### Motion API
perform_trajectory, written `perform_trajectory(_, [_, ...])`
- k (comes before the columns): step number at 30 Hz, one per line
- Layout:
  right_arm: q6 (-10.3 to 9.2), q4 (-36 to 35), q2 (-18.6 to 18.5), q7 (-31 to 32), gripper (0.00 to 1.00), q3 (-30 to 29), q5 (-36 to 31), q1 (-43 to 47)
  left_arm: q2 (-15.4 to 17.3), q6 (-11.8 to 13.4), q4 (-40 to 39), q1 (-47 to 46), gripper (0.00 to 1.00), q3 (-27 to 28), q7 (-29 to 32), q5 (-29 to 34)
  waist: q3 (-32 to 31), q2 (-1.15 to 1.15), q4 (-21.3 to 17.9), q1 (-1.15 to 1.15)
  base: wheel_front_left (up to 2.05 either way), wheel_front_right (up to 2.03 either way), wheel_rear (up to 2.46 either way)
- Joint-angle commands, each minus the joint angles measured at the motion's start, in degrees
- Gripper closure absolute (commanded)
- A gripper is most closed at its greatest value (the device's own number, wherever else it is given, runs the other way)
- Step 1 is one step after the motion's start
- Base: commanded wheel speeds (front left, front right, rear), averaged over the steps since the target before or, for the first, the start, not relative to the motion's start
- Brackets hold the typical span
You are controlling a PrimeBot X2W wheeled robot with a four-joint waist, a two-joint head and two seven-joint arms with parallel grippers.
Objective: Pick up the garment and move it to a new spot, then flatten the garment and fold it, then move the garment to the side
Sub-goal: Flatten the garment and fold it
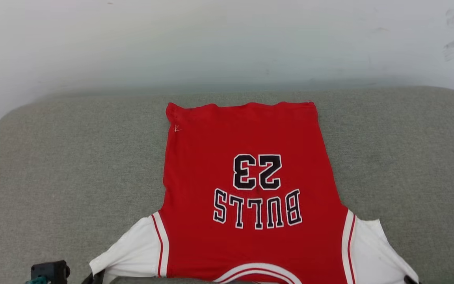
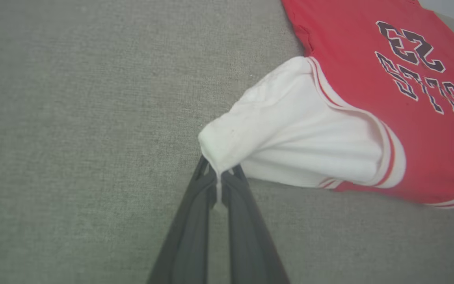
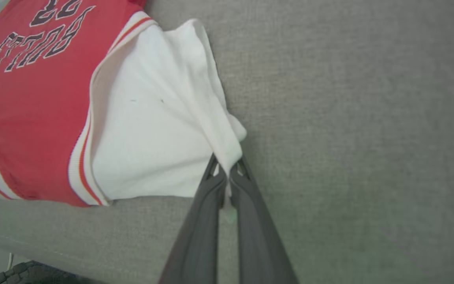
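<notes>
Nearest, over the front of the grey fabric worktop [image 1: 53, 157]: left gripper [image 2: 220, 177], jaws pinched shut on the tip of the left white sleeve [image 2: 290, 126]; right gripper [image 3: 227, 173], jaws likewise nipped onto the tip of the right white sleeve [image 3: 152, 118], cloth peaked at both nips. Beyond: garment [image 1: 246, 138] spread print-up, collar [image 1: 258, 272] near, lettering and number mid-body, hem [image 1: 242, 104] far, slightly wavy, far-left corner puckered. Seemingly the flattening step: draw both sleeves outward with even, low tension, close to the surface, avoiding rucks in the body; release only after both sleeves flatten.
</notes>
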Motion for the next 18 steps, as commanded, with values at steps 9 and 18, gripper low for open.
perform_trajectory(9, [-0.12, -3.59, 2.65, 2.97, 1.00, -7.01, -3.18, 9.50, -0.53, 0.09, 0.91, 3.18, 1.00, -0.56, -0.40, -0.34, -0.29, 0.00, 0.69, 0.02, 0.00, 0.00, 0.00])
perform_trajectory(18, [-0.09, -10.36, 4.81, 3.04, 0.00, -17.15, -7.82, 5.55, -1.69, 0.62, -2.11, -0.40, 1.00, -0.86, -0.81, 3.28, 1.17, 0.00, 1.34, 0.02, 0.00, 0.00, 0.00])
